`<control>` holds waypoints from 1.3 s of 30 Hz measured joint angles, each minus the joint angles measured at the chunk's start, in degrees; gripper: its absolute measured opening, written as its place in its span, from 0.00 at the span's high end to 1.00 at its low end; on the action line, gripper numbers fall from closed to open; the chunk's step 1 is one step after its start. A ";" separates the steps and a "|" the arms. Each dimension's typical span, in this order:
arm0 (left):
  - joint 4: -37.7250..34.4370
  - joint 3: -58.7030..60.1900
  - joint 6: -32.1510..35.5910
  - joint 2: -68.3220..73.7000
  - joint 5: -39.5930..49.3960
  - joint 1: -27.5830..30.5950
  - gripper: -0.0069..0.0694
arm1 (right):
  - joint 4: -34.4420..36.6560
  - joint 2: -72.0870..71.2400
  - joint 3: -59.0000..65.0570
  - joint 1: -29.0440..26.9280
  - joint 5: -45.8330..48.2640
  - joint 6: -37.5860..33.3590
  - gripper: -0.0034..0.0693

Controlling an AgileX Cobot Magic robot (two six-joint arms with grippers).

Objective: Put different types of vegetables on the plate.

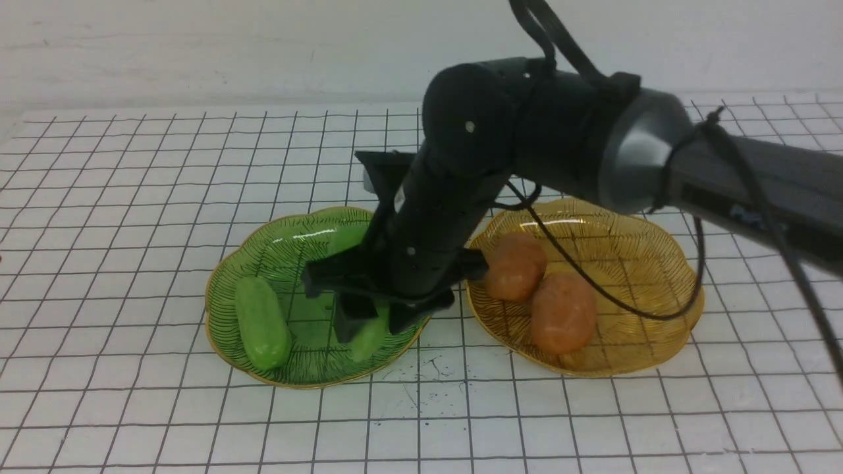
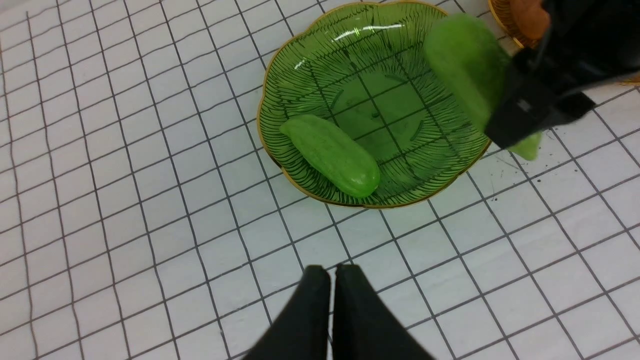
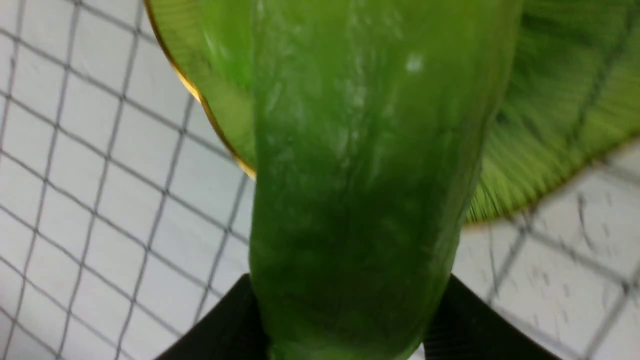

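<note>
My right gripper (image 1: 372,322) reaches over the green plate (image 1: 276,237) and is shut on a light-green cucumber (image 1: 367,341). That cucumber fills the right wrist view (image 3: 360,175) between my black fingers (image 3: 470,330). It hangs tilted over the plate's right side in the left wrist view (image 2: 462,65). A second cucumber (image 1: 262,322) lies on the plate's left part. Two orange-brown potatoes (image 1: 515,265) (image 1: 564,313) lie on the amber plate (image 1: 645,237). My left gripper (image 2: 332,275) is shut and empty, hovering over the table short of the green plate (image 2: 380,100).
The two plates stand side by side on the white gridded table, nearly touching. My right arm (image 1: 593,145) crosses above the amber plate, with a black cable (image 1: 593,283) hanging over the potatoes. A white wall runs behind the table.
</note>
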 joint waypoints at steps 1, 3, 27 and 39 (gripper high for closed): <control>0.00 0.00 0.00 0.00 0.00 0.00 0.92 | 0.00 0.00 0.00 0.00 0.00 0.00 0.45; 0.00 0.00 0.00 0.00 0.59 0.00 0.92 | 0.07 4.57 -6.18 -0.18 0.90 -1.60 0.45; 0.00 0.00 -1.16 -4.40 2.37 0.00 0.92 | -7.58 -3.35 -17.70 -0.35 4.88 -2.37 0.64; 0.00 0.00 -2.65 -9.17 2.07 0.00 0.92 | -30.22 -41.04 -1.62 -0.35 5.38 4.08 0.97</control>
